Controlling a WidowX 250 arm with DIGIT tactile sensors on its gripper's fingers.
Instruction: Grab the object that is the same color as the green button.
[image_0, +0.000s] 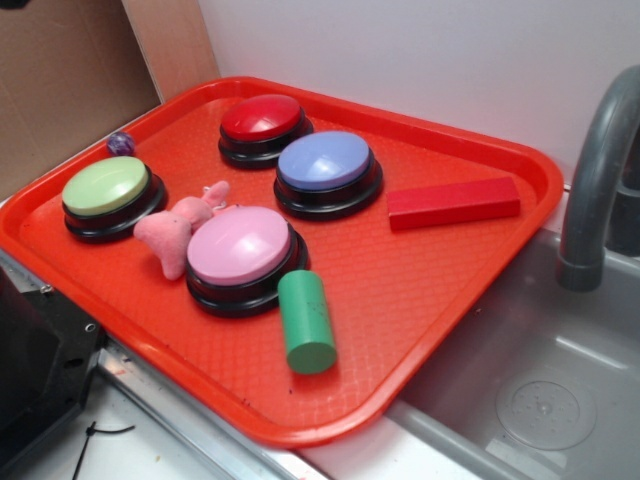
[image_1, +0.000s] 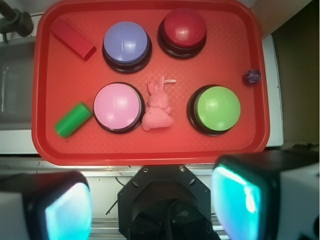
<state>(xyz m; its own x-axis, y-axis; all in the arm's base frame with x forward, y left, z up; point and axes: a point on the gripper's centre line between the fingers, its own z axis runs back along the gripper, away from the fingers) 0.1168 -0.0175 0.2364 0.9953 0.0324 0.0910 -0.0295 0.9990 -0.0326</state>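
A small green cylinder block (image_0: 307, 321) lies on its side on the red tray (image_0: 420, 290), touching or nearly touching the pink button (image_0: 240, 246). In the wrist view the block (image_1: 73, 119) lies at the tray's left, left of the pink button (image_1: 119, 106). The pale lime-green button (image_0: 105, 186) on a black base sits at the tray's left side; in the wrist view it (image_1: 217, 108) is at the right. My gripper (image_1: 152, 205) is open and empty, high above the robot base, off the tray's near edge. It does not show in the exterior view.
A blue button (image_0: 324, 161), a red button (image_0: 262, 118), a red rectangular block (image_0: 454, 201), a pink plush rabbit (image_0: 180, 226) and a small purple ball (image_0: 121, 143) also lie on the tray. A grey faucet (image_0: 596, 180) and sink (image_0: 540, 400) are at the right.
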